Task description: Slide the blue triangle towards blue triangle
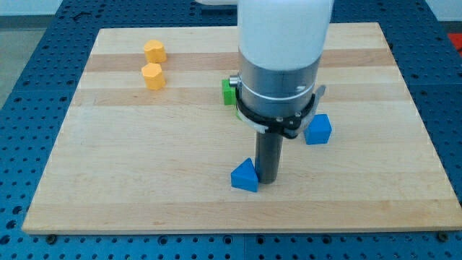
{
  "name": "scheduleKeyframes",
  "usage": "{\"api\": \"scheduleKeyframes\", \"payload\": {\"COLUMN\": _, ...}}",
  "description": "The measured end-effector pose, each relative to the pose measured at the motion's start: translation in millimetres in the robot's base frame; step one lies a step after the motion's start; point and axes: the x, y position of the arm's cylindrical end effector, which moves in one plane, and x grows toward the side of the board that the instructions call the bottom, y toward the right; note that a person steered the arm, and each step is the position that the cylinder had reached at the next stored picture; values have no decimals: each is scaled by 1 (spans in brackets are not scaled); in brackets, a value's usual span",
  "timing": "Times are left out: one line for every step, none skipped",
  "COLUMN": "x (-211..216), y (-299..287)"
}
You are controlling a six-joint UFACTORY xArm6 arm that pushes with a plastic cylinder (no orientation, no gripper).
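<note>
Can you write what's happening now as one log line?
my tip touching near blue triangle, its right | far blue triangle upper right, apart

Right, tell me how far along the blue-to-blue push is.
Done: my tip sits against the right side of the near blue triangle. In hand: nudging it. Left: the gap to the other blue block, up and to the view's right, remains open.

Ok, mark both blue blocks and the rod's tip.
Blue triangle (244, 176): camera view, on its front face.
Blue block (317, 129): camera view, mid front face; shape unclear.
My tip (268, 180): camera view, rod's very end, against the triangle's right side.
</note>
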Motion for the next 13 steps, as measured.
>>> {"api": "scheduleKeyframes", "payload": {"x": 19, "y": -15}}
{"api": "scheduleKeyframes", "payload": {"x": 19, "y": -72}}
{"api": "scheduleKeyframes", "payload": {"x": 9, "y": -146}}
{"api": "scheduleKeyframes", "payload": {"x": 8, "y": -175}}
{"api": "scheduleKeyframes", "payload": {"x": 32, "y": -170}}
{"api": "scheduleKeyframes", "payload": {"x": 41, "y": -132}}
{"api": "scheduleKeyframes", "payload": {"x": 24, "y": -71}}
{"api": "scheduleKeyframes", "payload": {"x": -9, "y": -6}}
{"api": "scheduleKeyframes", "payload": {"x": -44, "y": 60}}
{"api": "scheduleKeyframes", "payload": {"x": -80, "y": 112}}
{"api": "scheduleKeyframes", "payload": {"x": -99, "y": 129}}
{"api": "scheduleKeyframes", "payload": {"x": -118, "y": 161}}
{"api": "scheduleKeyframes", "payload": {"x": -141, "y": 169}}
